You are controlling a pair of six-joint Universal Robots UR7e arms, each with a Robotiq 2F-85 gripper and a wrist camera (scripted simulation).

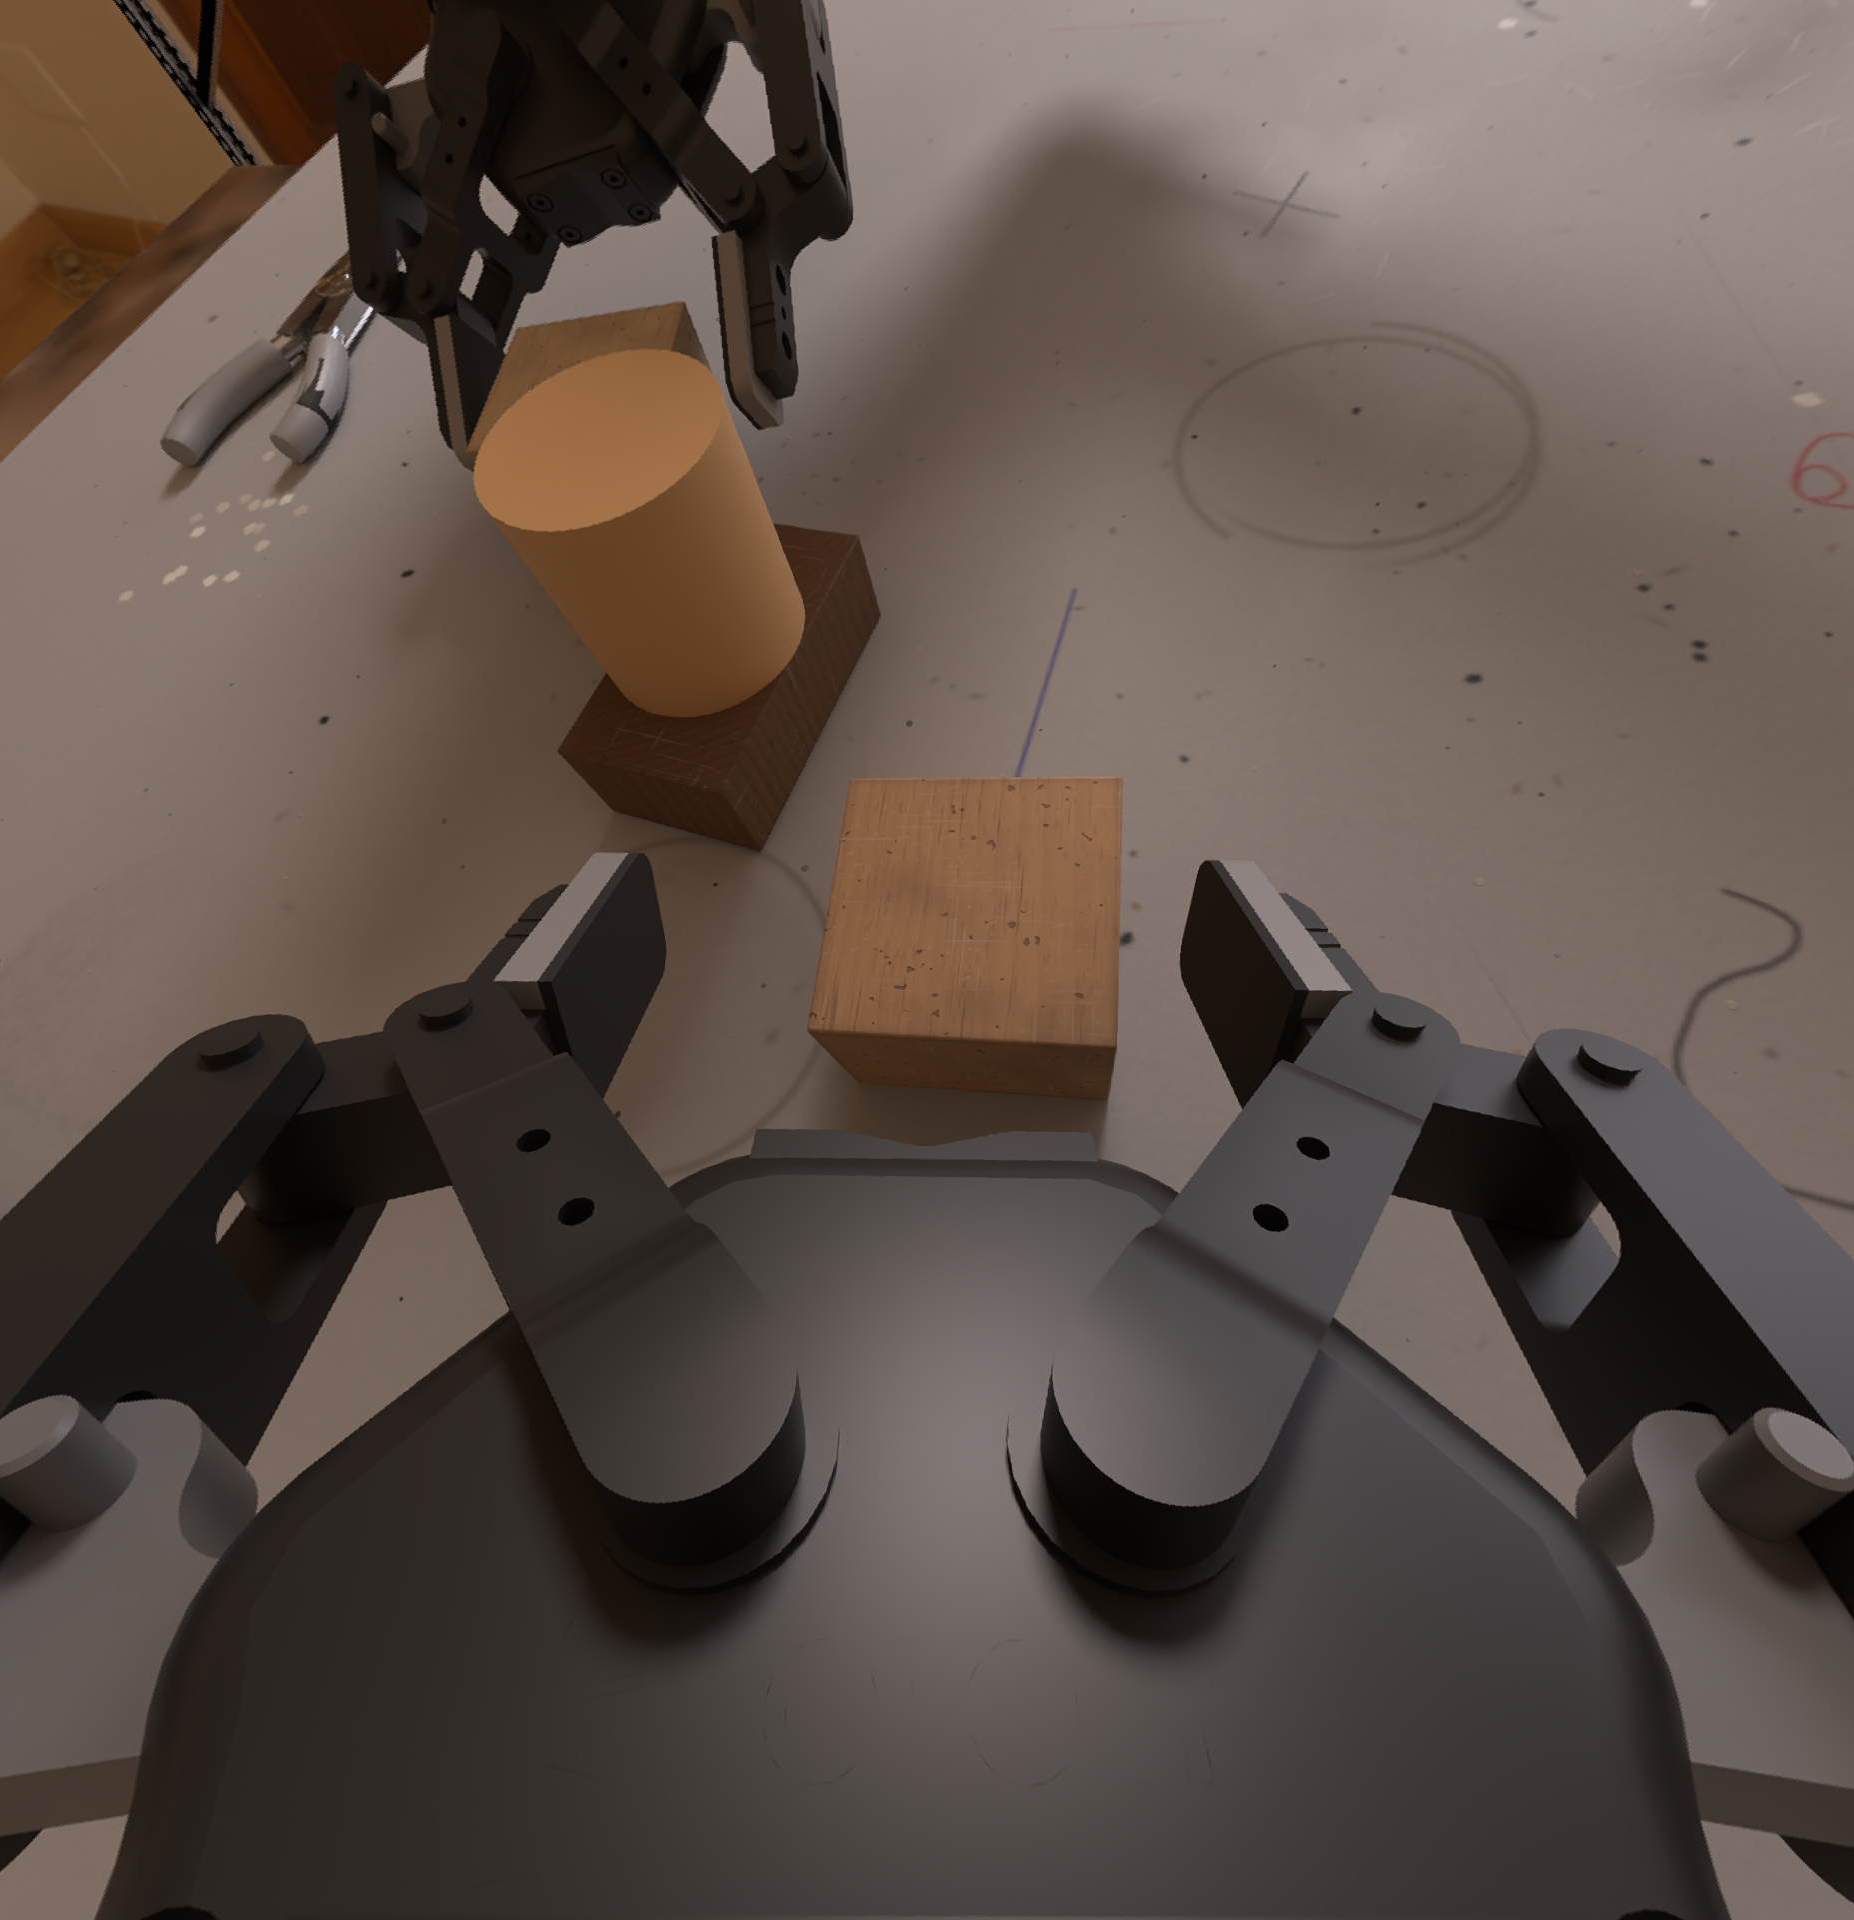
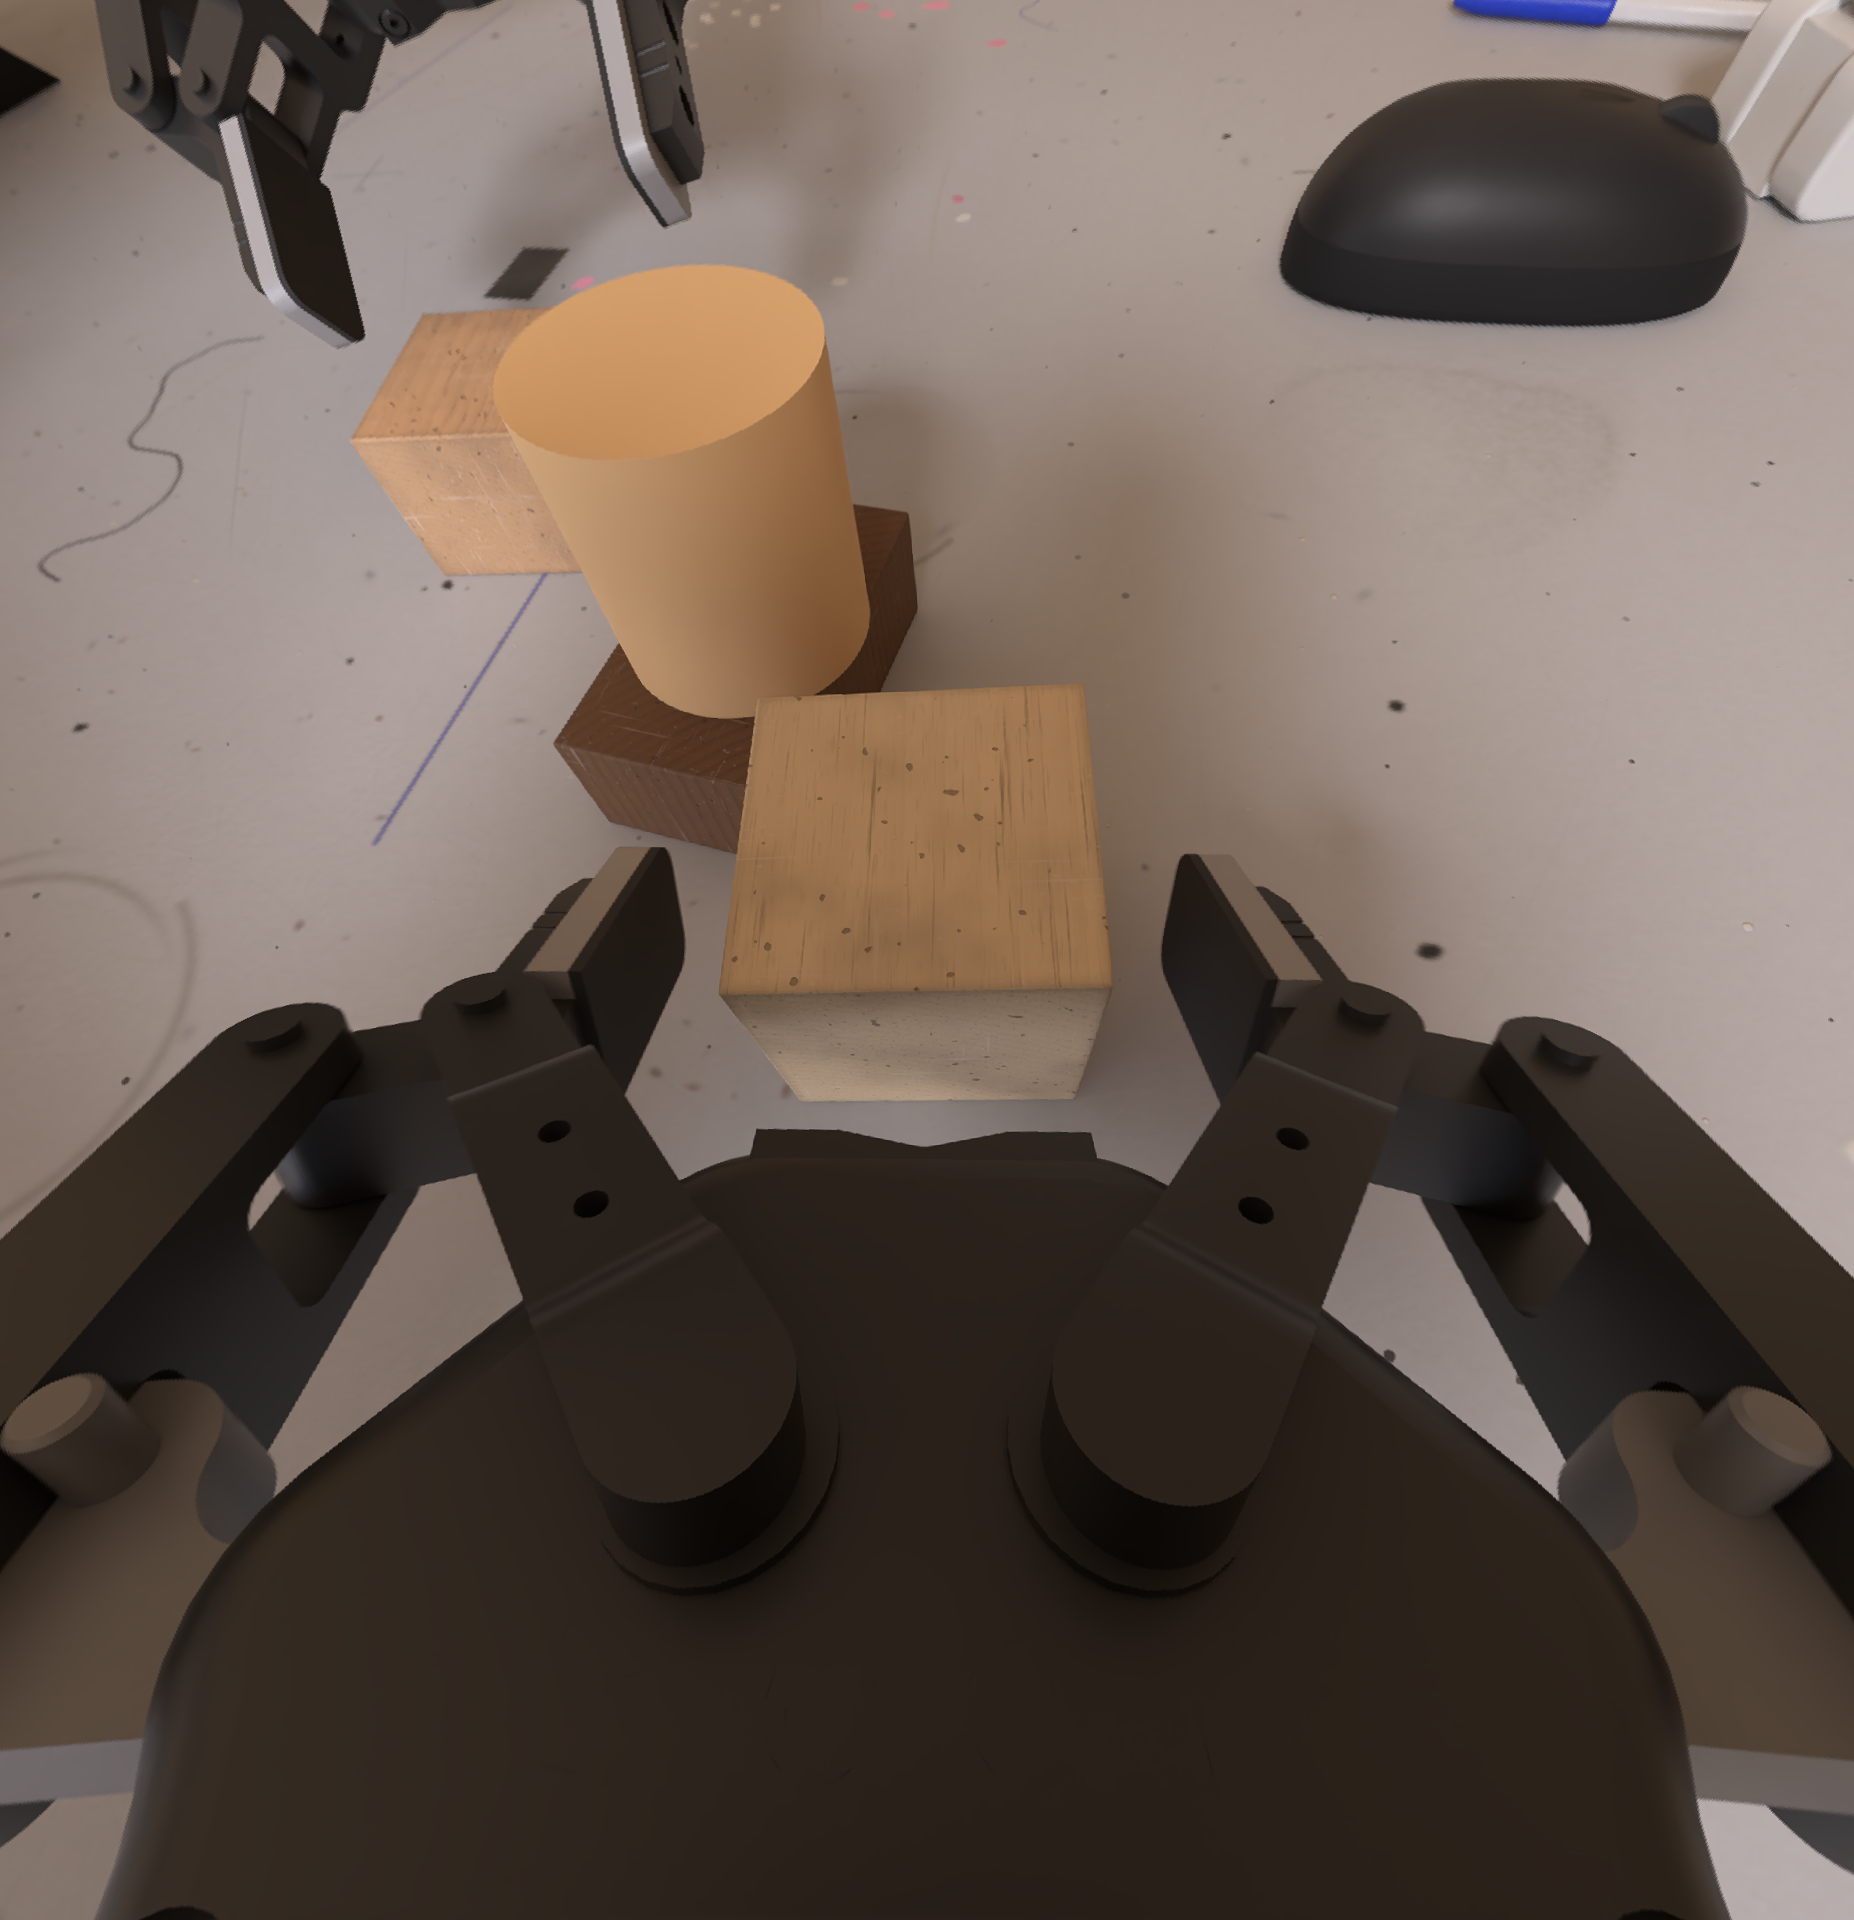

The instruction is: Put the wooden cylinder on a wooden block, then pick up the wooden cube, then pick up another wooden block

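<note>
A tan wooden cylinder [image 1: 632, 540] stands upright on a dark brown wooden block [image 1: 715, 769] on the table. A light wooden cube [image 1: 964, 935] sits on the table between the spread fingers of my left gripper [image 1: 918, 894], which is open and not touching it. A second light wooden block [image 2: 918, 883] lies between the spread fingers of my right gripper [image 2: 923, 878], also open and apart from it. In the right wrist view the cylinder [image 2: 684, 488] and dark block [image 2: 653, 769] are just beyond, with the left gripper [image 2: 495, 255] over the far cube [image 2: 445, 457].
Grey-handled pliers [image 1: 258, 395] lie near the table's left edge [image 1: 123, 312]. A black rounded mouse-like object [image 2: 1515, 208], a blue pen [image 2: 1557, 10] and a white object [image 2: 1816, 125] are at the far right. The tabletop is speckled and scribbled.
</note>
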